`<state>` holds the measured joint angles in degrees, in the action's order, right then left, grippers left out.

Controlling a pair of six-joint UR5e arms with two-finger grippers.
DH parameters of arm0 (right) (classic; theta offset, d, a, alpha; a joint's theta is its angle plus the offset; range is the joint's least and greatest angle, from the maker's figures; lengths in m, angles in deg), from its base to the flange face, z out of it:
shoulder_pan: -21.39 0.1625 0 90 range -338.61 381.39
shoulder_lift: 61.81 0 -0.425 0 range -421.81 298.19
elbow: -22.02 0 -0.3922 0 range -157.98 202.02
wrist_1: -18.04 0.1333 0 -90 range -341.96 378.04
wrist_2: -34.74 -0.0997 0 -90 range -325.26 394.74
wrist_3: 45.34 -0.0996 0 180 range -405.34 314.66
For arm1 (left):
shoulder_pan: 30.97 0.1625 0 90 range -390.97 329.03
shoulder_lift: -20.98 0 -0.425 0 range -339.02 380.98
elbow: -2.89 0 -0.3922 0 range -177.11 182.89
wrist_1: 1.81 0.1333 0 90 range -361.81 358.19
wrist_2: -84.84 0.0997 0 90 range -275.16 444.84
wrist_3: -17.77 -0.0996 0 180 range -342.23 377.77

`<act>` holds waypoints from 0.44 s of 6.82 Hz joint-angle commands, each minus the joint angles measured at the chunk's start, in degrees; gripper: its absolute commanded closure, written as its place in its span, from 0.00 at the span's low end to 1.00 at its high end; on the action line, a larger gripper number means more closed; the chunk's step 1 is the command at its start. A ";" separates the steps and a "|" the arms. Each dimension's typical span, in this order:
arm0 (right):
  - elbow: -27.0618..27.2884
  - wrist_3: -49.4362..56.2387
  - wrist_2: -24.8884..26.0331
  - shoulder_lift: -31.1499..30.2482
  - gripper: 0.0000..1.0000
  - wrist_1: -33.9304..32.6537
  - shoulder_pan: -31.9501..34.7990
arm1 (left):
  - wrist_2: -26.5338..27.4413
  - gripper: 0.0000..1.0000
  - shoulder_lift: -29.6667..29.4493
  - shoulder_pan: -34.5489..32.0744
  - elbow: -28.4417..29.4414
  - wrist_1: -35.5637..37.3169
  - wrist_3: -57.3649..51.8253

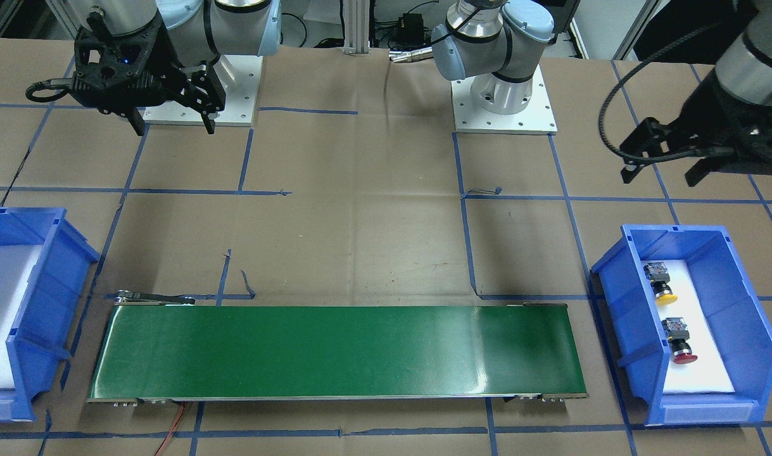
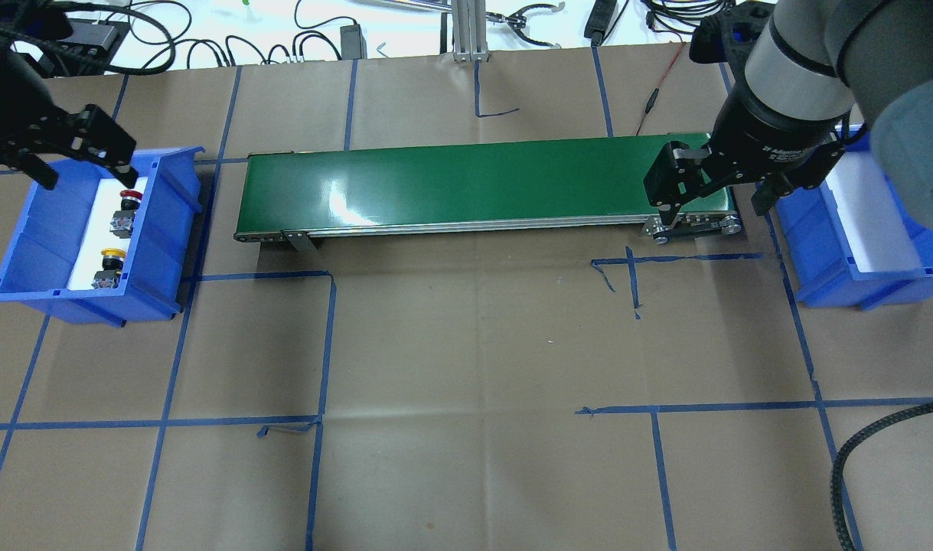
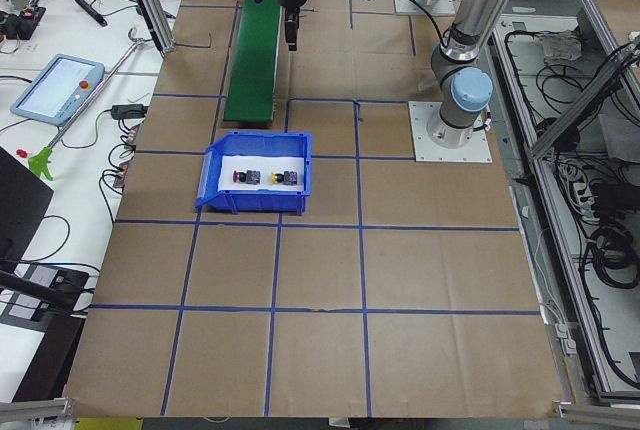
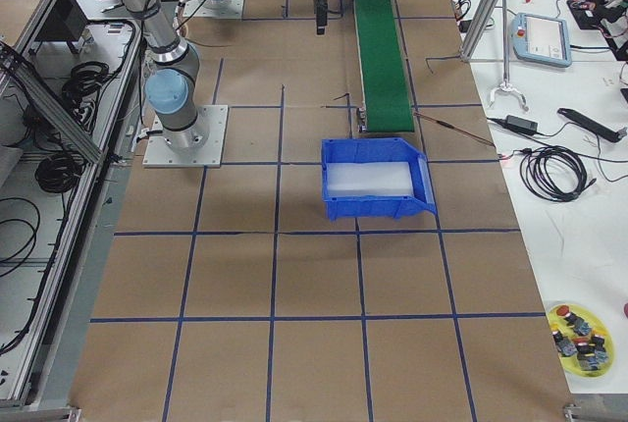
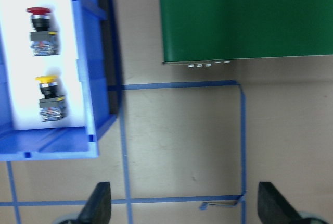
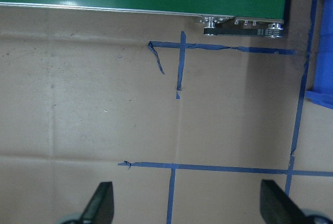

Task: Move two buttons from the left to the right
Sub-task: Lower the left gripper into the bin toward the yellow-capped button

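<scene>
Front view — buttons: we find the yellow button [image 1: 663, 286] and the red button [image 1: 680, 345] lying on their sides on the white liner of the blue left bin [image 1: 625, 309], apart from each other, with yellow nearer the robot.
Front view — left gripper: the left gripper [image 1: 659, 172] hangs over brown paper on the robot's side of that bin, jaws spread, holding nothing.
Front view — right gripper: the right gripper [image 1: 173, 125] hangs before a white base plate [image 1: 240, 88], jaws likewise apart and empty.
Front view — belt: a green conveyor belt [image 1: 335, 351] lies between the left bin and the right bin [image 1: 40, 304], with blue tape lines [image 1: 613, 199] around it.
Overhead — left bin: we see the left gripper overlapping the bin's far end, one fingertip just above the red cap in the picture. The bin walls ring both buttons.
Overhead — belt end: the right gripper covers the belt's right end, beside the right bin.
Left side view — bench: a teach pendant [image 3: 55, 85] lies on the white bench beyond the table edge. Both buttons show in the bin near the belt's near end.
Right side view — bench: a yellow dish [image 4: 581, 343] of small parts sits at the bench's near corner. The right bin shows its white liner.
Left wrist — fingertips: two dark fingertips [image 5: 100, 203] stand wide apart at the bottom corners over taped paper, with the bin and both buttons upper left and the belt end upper right.
Right wrist — fingertips: these fingertips [image 6: 101, 203] are wide apart too, with the belt edge and its roller end along the top and a sliver of blue bin at the right edge.
</scene>
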<state>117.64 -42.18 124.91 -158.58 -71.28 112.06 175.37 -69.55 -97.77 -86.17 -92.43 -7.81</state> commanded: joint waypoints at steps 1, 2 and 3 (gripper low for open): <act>0.00 0.00 0.01 0.00 0.00 0.03 -0.06 | -0.09 0.00 -0.43 12.33 -0.95 0.18 -12.86; 0.00 0.00 0.01 0.00 0.00 0.03 0.03 | -0.43 0.01 -1.40 16.48 -1.03 0.27 -16.30; 0.00 0.00 0.01 0.00 0.00 0.03 0.03 | -0.79 0.01 -1.75 17.74 -1.38 1.48 -18.77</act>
<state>117.64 -42.17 124.92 -158.57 -71.25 112.05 174.96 -70.68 -83.00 -87.21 -91.90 -22.88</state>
